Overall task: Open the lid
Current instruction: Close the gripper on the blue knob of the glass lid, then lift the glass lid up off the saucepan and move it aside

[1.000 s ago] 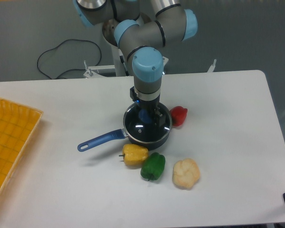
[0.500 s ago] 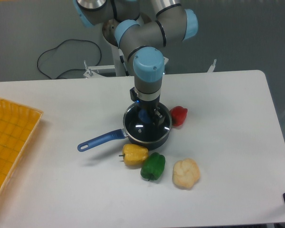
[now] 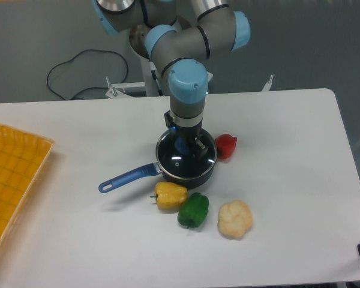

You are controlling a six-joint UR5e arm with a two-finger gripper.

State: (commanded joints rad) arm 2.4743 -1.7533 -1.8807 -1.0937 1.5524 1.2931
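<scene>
The lid (image 3: 175, 163), a clear glass disc with a metal rim, lies flat on the dark blue saucepan (image 3: 199, 178) at the table's middle. The pan's long blue handle (image 3: 126, 178) points to the front left. My gripper (image 3: 184, 145) comes straight down over the lid's centre. Its dark fingers stand on both sides of the lid's blue knob (image 3: 181, 146) and look closed against it. The arm's wrist hides the back part of the lid.
A red pepper (image 3: 226, 146) touches the pan's right side. A yellow pepper (image 3: 170, 195), a green pepper (image 3: 194, 210) and a piece of bread lie just in front of the pan. A yellow tray (image 3: 12, 174) sits at the left edge.
The right finger has drawn in a little toward the knob. The pan and lid have hardly shifted; the arm stays over the pan.
</scene>
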